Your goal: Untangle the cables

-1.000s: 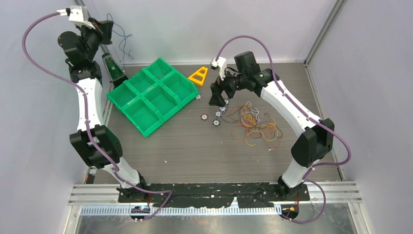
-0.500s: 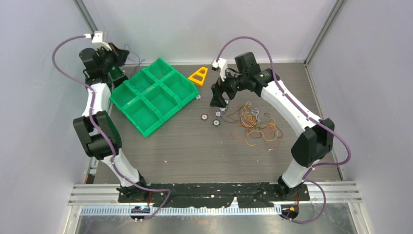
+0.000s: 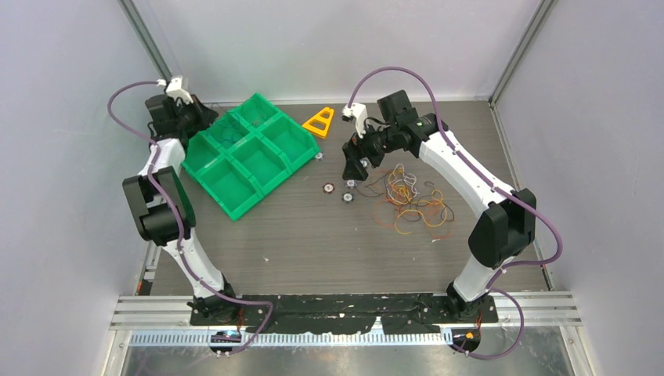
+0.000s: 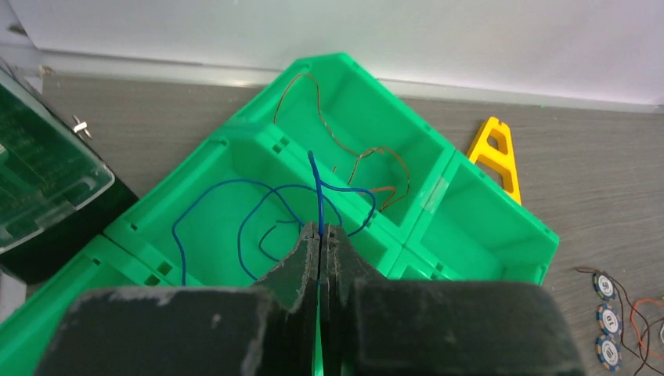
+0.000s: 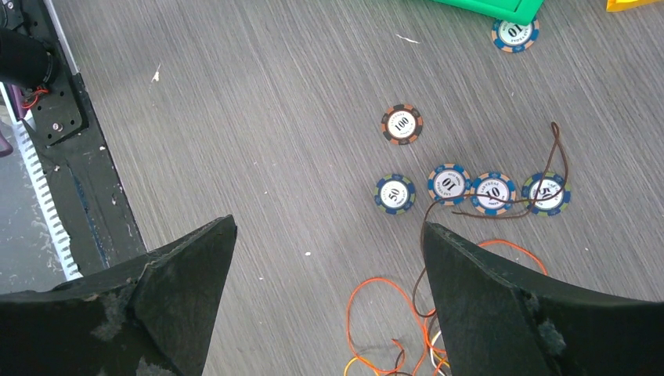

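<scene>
Cables point(image 3: 411, 202) mostly in loose tangle on desk point(image 3: 297, 243), right of centre: orange, yellow, red, dark, white loops. Blue cable point(image 4: 316, 188) pinched between pressed-together jaws of left gripper point(image 4: 321, 235), end sticking up past tips, loops hanging into compartment of green tray point(image 4: 478, 235). Brown cable point(image 4: 362, 155) lying in next compartment beyond. Right gripper point(image 5: 327, 229) spread wide, holding nothing, above desk beside tangle. Dark cable point(image 5: 557, 145) draped over row of chips point(image 5: 449, 184).
</scene>
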`<state>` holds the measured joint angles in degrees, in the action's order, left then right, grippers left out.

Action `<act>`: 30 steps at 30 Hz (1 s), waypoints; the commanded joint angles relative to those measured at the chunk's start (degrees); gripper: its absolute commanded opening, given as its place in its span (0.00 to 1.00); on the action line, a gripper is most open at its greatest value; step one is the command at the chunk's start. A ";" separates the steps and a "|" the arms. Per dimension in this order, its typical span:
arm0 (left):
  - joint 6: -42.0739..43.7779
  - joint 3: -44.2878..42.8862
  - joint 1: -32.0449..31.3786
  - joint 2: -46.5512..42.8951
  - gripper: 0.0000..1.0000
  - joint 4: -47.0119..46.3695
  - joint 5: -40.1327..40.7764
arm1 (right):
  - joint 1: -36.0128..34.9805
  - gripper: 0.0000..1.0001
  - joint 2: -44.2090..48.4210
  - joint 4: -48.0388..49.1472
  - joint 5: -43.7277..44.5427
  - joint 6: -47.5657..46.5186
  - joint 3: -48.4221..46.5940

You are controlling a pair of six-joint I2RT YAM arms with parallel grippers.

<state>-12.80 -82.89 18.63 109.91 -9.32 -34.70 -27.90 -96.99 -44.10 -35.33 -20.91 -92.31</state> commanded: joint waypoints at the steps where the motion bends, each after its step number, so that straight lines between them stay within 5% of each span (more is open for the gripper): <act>1: 3.31 -2.35 -1.04 1.08 0.00 6.20 1.84 | 0.29 0.95 2.86 0.28 0.34 -0.56 -0.30; 11: 6.00 -12.34 -3.63 7.01 0.01 26.36 14.28 | 0.64 0.95 2.23 -0.64 0.70 -0.65 -0.94; 19: 7.63 -18.00 -4.48 5.72 0.48 30.81 13.23 | 1.06 0.95 2.45 -2.81 1.26 -1.78 -1.07; 30: 15.87 -20.21 -4.55 -8.99 0.84 37.39 9.24 | 8.05 0.98 3.60 -2.77 2.77 -0.61 1.80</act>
<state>-2.48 -99.94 14.24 108.90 24.86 -22.35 -22.81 -96.82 -46.96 -34.33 -21.52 -91.55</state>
